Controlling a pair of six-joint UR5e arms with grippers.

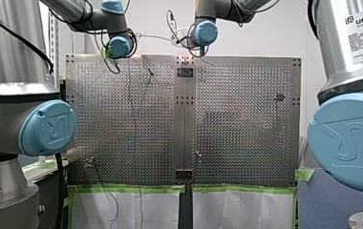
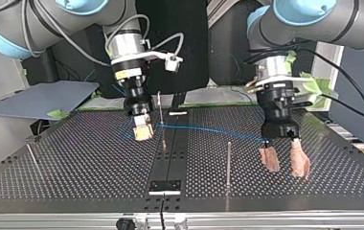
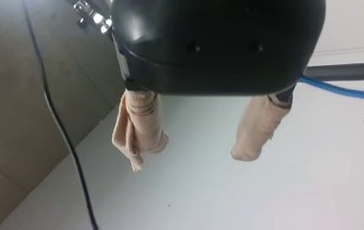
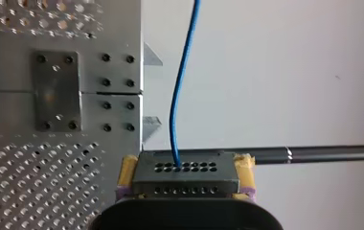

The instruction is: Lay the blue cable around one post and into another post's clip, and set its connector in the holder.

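Clamped right hand shut on the connector, yellow pads either side, so as to carry the blue cable stretched above the table. Held left hand wide open and empty beside the cable, probably ready to guide it round a post.

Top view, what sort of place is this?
Probably a robotics lab test bench: a perforated metal table, a thin upright post, and a blue cable whose connector my right gripper holds.
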